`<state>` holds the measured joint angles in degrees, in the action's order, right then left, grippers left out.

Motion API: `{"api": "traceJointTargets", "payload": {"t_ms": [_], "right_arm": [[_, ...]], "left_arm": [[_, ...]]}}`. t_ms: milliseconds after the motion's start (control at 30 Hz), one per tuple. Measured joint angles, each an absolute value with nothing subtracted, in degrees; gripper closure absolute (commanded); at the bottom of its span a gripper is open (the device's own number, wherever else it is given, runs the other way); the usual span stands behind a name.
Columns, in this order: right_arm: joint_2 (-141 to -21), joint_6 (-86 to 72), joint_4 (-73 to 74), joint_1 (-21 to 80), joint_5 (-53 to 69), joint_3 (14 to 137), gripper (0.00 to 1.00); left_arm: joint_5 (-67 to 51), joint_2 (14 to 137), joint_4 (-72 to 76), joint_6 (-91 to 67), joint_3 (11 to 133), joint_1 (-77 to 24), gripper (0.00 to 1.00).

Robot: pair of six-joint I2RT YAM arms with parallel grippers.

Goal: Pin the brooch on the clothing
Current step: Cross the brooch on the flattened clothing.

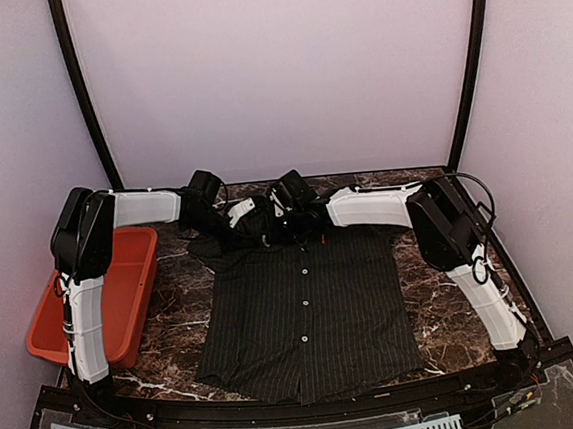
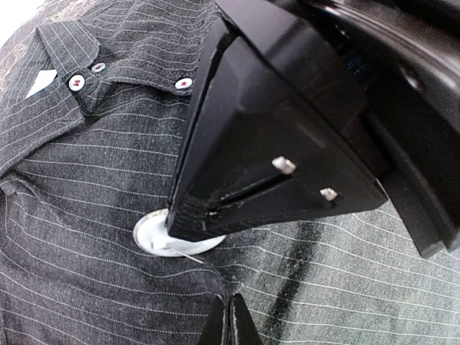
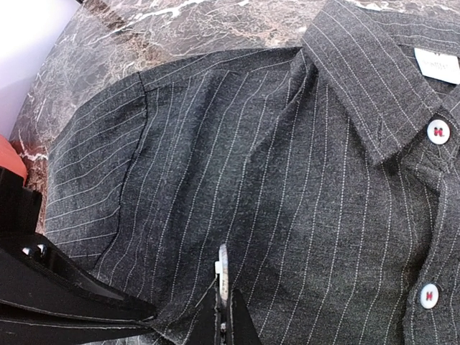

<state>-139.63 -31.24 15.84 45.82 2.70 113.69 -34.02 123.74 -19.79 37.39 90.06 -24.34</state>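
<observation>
The clothing (image 1: 305, 313), a dark pinstriped shirt with white buttons, lies flat on the table, collar at the far side. My right gripper (image 3: 224, 316) is shut on the brooch (image 3: 223, 267), a small white disc seen edge-on against the cloth below the shirt's shoulder. In the left wrist view the brooch (image 2: 151, 236) is held in the right gripper's fingertips, and its thin pin pokes out sideways. Just beside it, my left gripper (image 2: 230, 320) is shut, pinching a small crease of the shirt cloth.
An orange-red bin (image 1: 122, 289) stands at the left edge of the marble table (image 1: 435, 302). Pale walls and black frame posts close in the back and sides. The collar with its white label (image 3: 437, 66) and buttons (image 3: 438, 131) lies to the right of the brooch.
</observation>
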Motion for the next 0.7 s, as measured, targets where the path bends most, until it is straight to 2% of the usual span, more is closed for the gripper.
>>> {"api": "traceJointTargets", "payload": {"t_ms": [700], "right_arm": [[-139.6, -30.7, 12.9, 46.2, 6.7, 111.6, 1.00]], "left_arm": [[-29.5, 124.2, -18.9, 36.1, 90.1, -24.4, 0.99]]}}
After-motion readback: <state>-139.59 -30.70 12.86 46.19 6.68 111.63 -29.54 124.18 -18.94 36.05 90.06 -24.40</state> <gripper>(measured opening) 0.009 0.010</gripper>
